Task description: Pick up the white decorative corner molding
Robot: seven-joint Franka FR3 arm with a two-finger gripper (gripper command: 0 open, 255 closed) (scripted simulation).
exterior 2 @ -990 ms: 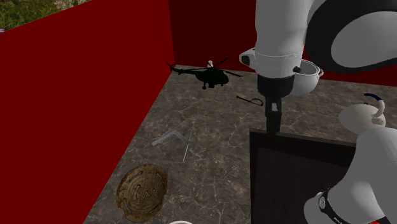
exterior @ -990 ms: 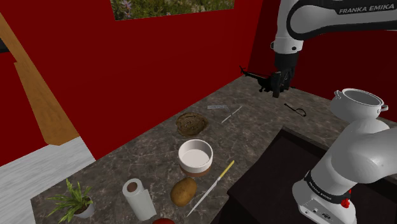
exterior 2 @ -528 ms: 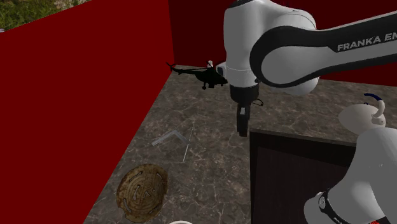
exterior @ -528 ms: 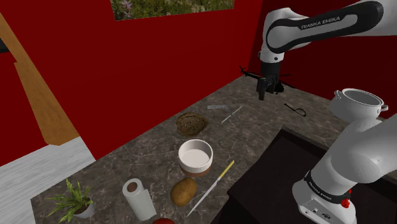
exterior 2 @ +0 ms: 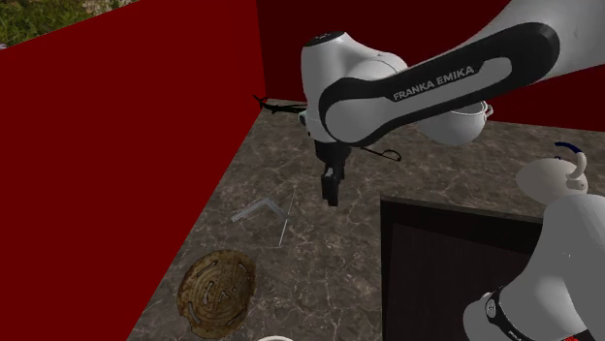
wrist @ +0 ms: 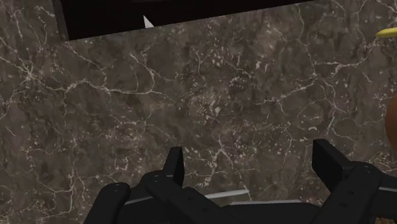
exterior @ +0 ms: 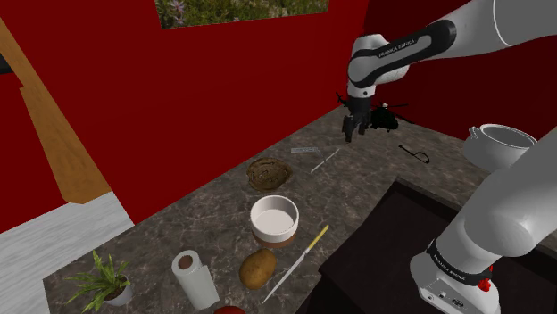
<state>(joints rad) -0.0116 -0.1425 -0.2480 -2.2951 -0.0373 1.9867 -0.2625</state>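
The corner molding (exterior: 303,150) is a thin pale L-shaped strip lying flat on the dark marble counter (exterior: 357,192) close to the red wall; in the second exterior view the molding (exterior 2: 254,210) lies toward the picture's left of the hand. My black gripper (exterior: 350,134) hangs over the counter, fingers pointing down, a short way from the molding toward the shoulder view's right. In the second exterior view the gripper (exterior 2: 330,194) is well above the surface. In the wrist view the gripper (wrist: 252,167) is open over bare marble, and a pale sliver (wrist: 226,193) shows low between the fingers.
A thin rod (exterior: 326,161) lies beside the molding. A black toy helicopter (exterior: 382,116) and a black hook (exterior: 413,153) lie behind the gripper, a steel pot (exterior: 500,147) beyond. A brown patterned disc (exterior: 268,174), bowl (exterior: 274,220), potato (exterior: 258,268) and yellow-handled knife (exterior: 303,259) lie nearer. A dark recess (exterior: 402,250) borders the counter.
The arm has swung toward the shoulder view's left, carrying the gripper from near the hook and helicopter to a spot closer to the molding. Nothing on the counter has moved.
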